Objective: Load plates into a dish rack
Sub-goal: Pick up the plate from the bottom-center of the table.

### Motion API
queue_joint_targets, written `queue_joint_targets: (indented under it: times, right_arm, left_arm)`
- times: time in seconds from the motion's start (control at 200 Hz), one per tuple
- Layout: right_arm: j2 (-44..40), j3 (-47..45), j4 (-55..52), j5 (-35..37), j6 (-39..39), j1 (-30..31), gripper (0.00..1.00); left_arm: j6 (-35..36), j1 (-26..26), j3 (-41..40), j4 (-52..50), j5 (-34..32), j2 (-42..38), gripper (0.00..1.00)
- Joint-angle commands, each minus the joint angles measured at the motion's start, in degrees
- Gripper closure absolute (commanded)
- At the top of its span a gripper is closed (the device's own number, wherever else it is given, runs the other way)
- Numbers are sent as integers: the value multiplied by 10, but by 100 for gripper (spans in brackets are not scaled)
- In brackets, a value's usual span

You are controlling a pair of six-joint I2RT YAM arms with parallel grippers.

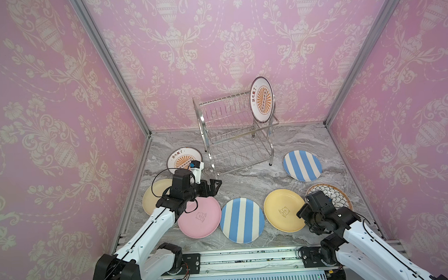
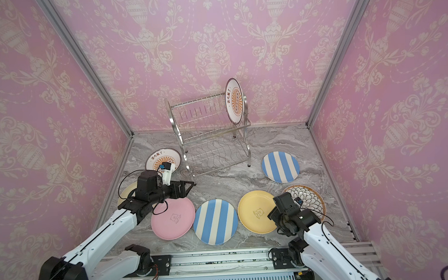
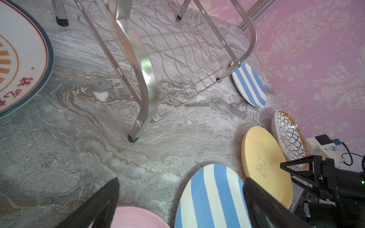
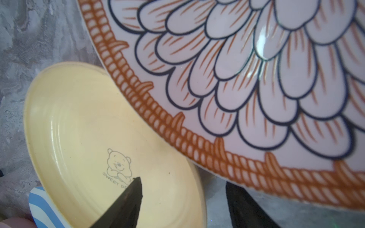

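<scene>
Right gripper (image 4: 183, 180), jaws apart, seems to straddle the rim of the yellow plate beside the petal plate, ready to pinch it. Left gripper (image 3: 181, 179) hovers open, empty. One sunburst plate (image 1: 261, 99) stands in the rack (image 3: 148, 83).

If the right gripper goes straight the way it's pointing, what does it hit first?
Probably the rim of the yellow plate, just ahead of the right gripper; the petal-patterned plate lies beside that line. Depth is unclear.

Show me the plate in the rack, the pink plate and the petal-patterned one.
racked sunburst plate (image 1: 261, 99): in a top view, painted centre
pink plate (image 1: 201, 217): in a top view, its middle
petal-patterned plate (image 4: 256, 79): right wrist view, petalled face
</scene>
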Motion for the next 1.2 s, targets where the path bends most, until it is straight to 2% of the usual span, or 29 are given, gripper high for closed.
queue_joint_targets:
  times: [0.0,0.13,0.365,0.62,1.196]
  right_arm:
    - [-18,-31,28,-1,26,-4,35]
    - [-22,-60,53,-21,36,-4,40]
    - [-23,-47,54,-10,18,-5,45]
    - [8,-54,99,-28,14,-5,60]
    - [25,-23,85,-13,-20,-5,83]
  left_arm:
    - [17,-5,15,-3,0,-8,1]
    - [24,-5,25,-17,-7,-8,1]
    - [45,-5,44,-35,-9,-2,1]
    - [26,-4,44,-17,-2,2,1]
    - [26,-5,45,-11,-3,0,1]
